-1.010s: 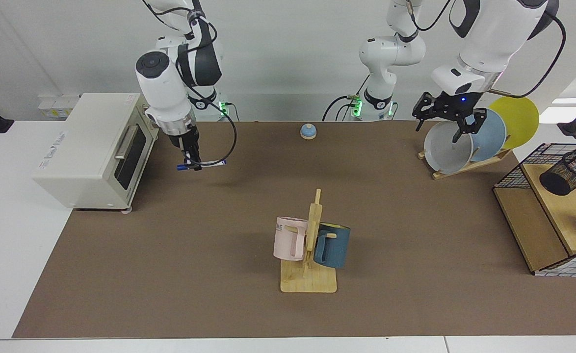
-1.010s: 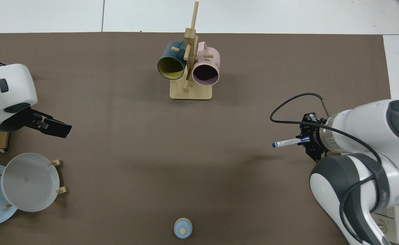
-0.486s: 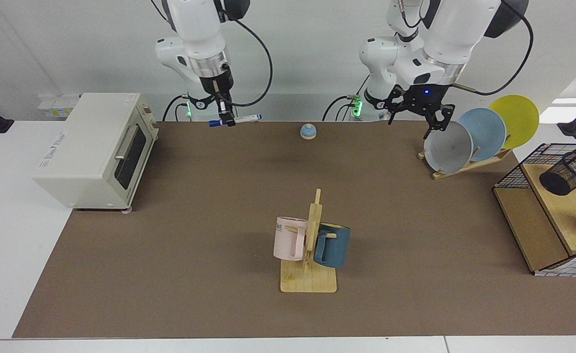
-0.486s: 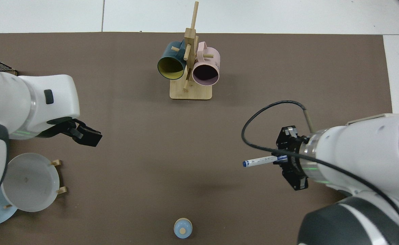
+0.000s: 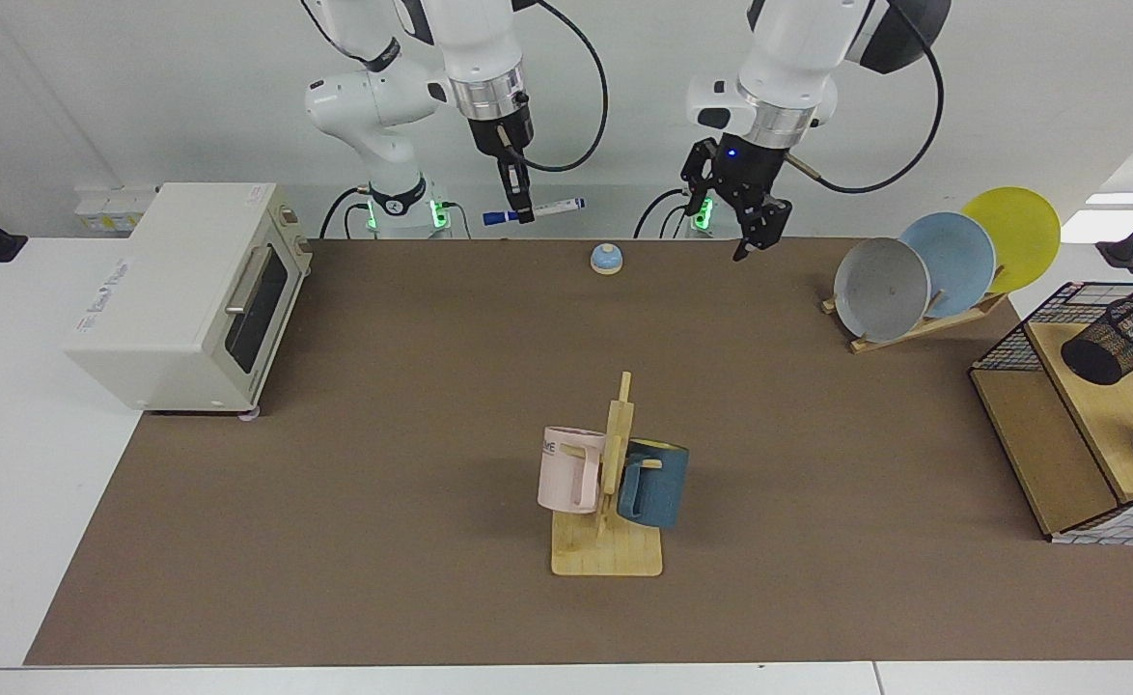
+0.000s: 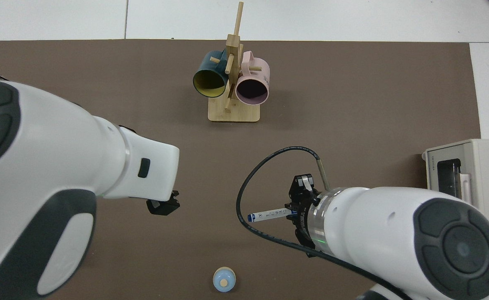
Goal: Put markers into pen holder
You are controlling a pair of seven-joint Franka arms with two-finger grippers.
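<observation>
A marker (image 5: 535, 208) with a white barrel and blue cap hangs level, high over the table's back edge, with my right gripper (image 5: 525, 214) shut on its middle. From above, the marker (image 6: 268, 215) sticks out of the right gripper (image 6: 295, 211) over the brown mat. My left gripper (image 5: 756, 235) hangs open and holds nothing, to the right of the small blue knob. In the top view the left gripper (image 6: 163, 206) is mostly hidden under its arm. The pen holder (image 5: 1119, 338), a black mesh cup, sits on the wooden shelf at the far right, far from both grippers.
A wire basket with wooden shelves (image 5: 1049, 434) holds the cup. A rack of plates (image 5: 943, 265) stands at back right. A mug tree (image 5: 610, 483) with pink and blue mugs stands mid-table. A toaster oven (image 5: 190, 290) is at the left, a blue knob (image 5: 606, 258) at the back.
My right gripper has risen from beside the oven and carried the marker towards the table's back middle. My left gripper has left the plates and swung towards the middle.
</observation>
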